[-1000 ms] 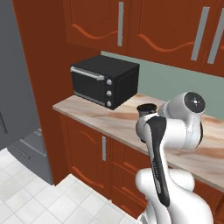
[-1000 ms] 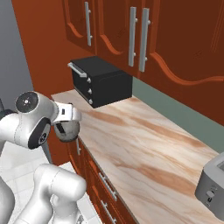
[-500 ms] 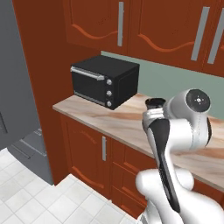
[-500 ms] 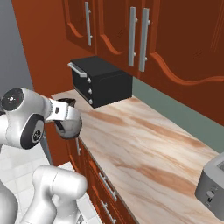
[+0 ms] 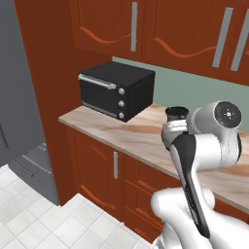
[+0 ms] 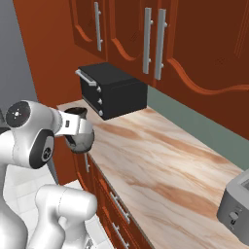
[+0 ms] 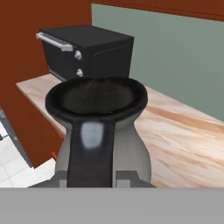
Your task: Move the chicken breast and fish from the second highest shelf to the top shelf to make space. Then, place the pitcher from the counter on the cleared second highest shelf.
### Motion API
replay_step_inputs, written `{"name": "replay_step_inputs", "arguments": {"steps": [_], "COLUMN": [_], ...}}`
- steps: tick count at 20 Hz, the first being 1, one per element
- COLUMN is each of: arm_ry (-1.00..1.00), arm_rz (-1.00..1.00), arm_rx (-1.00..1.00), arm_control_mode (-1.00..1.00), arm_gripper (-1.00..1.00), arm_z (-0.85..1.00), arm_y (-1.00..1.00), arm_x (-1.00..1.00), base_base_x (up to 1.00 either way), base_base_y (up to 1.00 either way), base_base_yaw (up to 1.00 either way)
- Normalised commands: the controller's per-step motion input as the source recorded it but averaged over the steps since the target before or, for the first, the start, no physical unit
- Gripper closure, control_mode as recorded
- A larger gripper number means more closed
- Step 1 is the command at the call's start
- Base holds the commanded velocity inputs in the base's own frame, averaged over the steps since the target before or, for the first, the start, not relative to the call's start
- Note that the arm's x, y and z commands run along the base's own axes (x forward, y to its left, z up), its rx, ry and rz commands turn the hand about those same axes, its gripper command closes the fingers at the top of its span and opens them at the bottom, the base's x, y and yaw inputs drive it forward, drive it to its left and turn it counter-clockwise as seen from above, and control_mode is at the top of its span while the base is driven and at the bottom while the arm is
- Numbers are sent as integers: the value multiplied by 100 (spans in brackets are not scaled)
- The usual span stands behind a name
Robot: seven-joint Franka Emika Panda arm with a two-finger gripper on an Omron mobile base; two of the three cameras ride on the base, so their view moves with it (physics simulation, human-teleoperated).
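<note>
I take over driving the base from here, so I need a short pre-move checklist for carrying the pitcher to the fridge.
1. Pincer shut on pitcher: ok.
2. Pitcher lifted off the counter: ok, in the right base view it hangs beyond the counter's front edge.
3. Pitcher upright, rim up: ok.
4. Clear of the toaster oven: ok, apart from it.
5. Second highest shelf cleared: cannot tell.

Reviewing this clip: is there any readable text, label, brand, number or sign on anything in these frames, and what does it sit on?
None can be read.
Toaster oven: three plain knobs, no markings or brand visible.
Pitcher: shut in the gripper, plain dark surface, no lettering.
Toaster: no legible marks; its small front controls are too small to tell.
Upper cabinets and counter: no signs or labels.
</note>
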Motion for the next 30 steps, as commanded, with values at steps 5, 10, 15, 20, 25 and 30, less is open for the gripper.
{"name": "replay_step_inputs", "arguments": {"steps": [5, 10, 15, 20, 25, 30], "arm_ry": [0, 0, 0, 0, 0, 0], "arm_rz": [0, 0, 0, 0, 0, 0], "arm_rx": [0, 0, 0, 0, 0, 0], "arm_control_mode": [100, 100, 100, 100, 100, 100], "arm_gripper": [100, 100, 100, 100, 100, 100], "arm_z": [0, 0, 0, 0, 0, 0], "arm_y": [0, 0, 0, 0, 0, 0], "arm_x": [-2, 0, 0, 0, 0, 0], "base_base_x": [-17, -86, -35, 17, 89, 100], "base_base_y": [2, 67, 100, 100, 67, 42], "base_base_yaw": [3, 36, 53, 49, 21, -2]}}
